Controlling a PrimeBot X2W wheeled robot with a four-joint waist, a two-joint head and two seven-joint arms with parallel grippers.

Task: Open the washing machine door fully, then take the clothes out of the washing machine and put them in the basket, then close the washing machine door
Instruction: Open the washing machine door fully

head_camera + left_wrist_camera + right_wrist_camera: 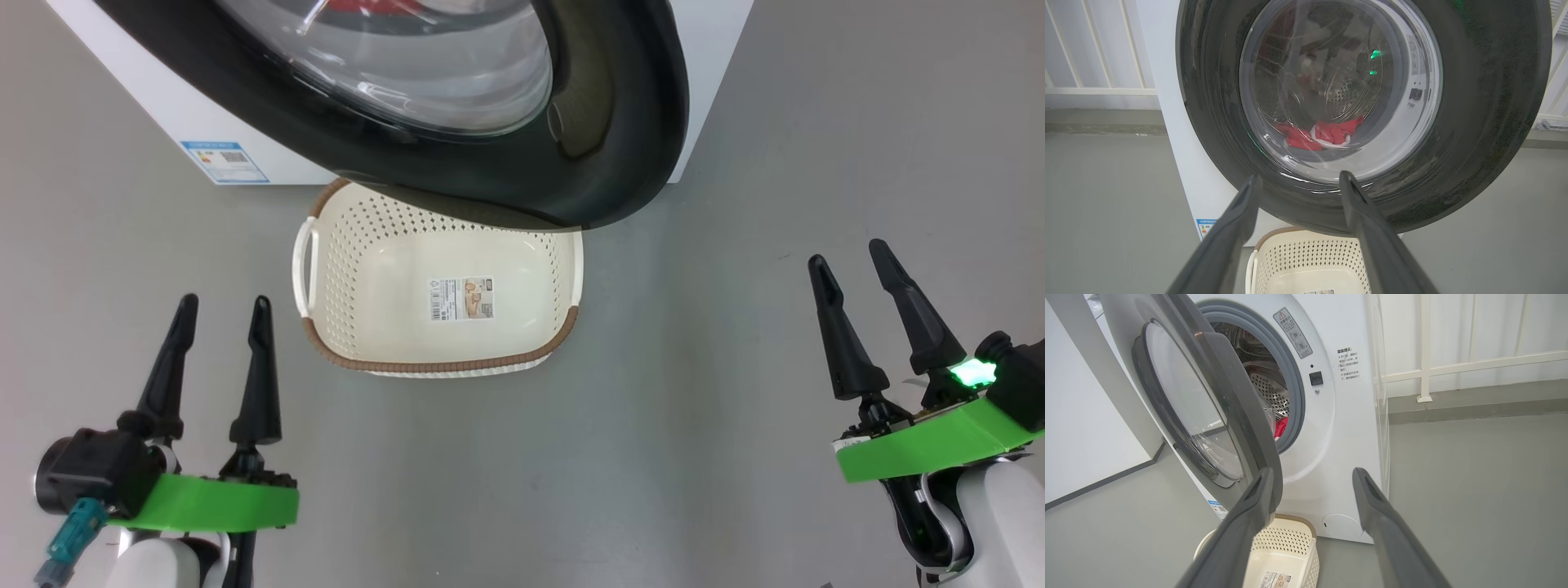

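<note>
- Left end effector (225, 300) sits lower left in the head view, fingers spread, nothing held. Right end effector (847, 253) sits lower right, same: wide apart and empty.
- Washing machine door (620, 122) is at the top of the head view, ajar but not swung fully. It overhangs the far end of the basket (441, 365), which sits empty on the floor (735, 408) just in front of the washing machine (204, 114).
- Clothes (1327, 132) are red and lie low in the drum, seen through the glass at the centre of the left wrist view.
- Risk, we judge: going for the drum with the door this narrow, an arm would knock the door edge.
- Risk: the rim is glossy, so fingers could slide off mid-pull and leave the door half open.
- Risk: we cannot tell the gap between the door's lower edge and the basket rim. A clip would shove the basket, and the clothes would drop on the floor.
</note>
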